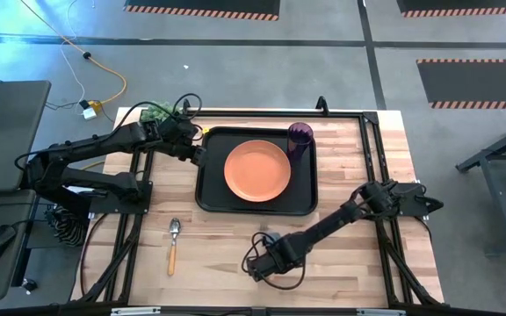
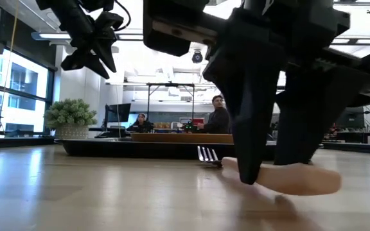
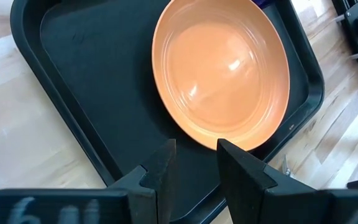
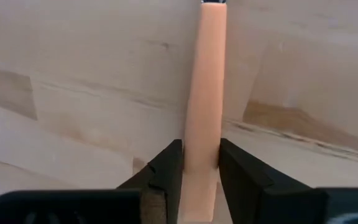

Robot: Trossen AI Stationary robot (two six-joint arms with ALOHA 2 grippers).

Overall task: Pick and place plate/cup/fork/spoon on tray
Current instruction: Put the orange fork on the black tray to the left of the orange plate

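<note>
The black tray (image 1: pixel 209 197) lies at the table's middle. The orange plate (image 1: pixel 257 170) rests flat in it, and the purple cup (image 1: pixel 300 139) stands upright in its far right corner. The spoon (image 1: pixel 173 244) lies on the bare table, left of the tray's near edge. The fork (image 2: pixel 281 178) lies near the table's front, its tines (image 2: pixel 207 154) pointing toward the tray. My right gripper (image 1: pixel 266 259) is shut on the fork's handle. My left gripper (image 1: pixel 197 154) hangs open and empty above the tray's left rim; it shows raised in the low view (image 2: pixel 95 54). My right gripper pinches the fork's wooden handle (image 4: pixel 201 140) by its two long sides between its two fingers, toward the handle's free end (image 2: pixel 320 181). The fingers (image 2: pixel 252 147) come from above, pointing down, and lie across the handle. The fork lies level at table height.
Bare wood lies left and right of the tray and along the table's near edge. A black frame rail (image 1: pixel 372 149) runs along the table's far and right sides. People sit in the room behind the table (image 2: pixel 218 119). Cables (image 1: pixel 104 79) lie on the floor at the far left.
</note>
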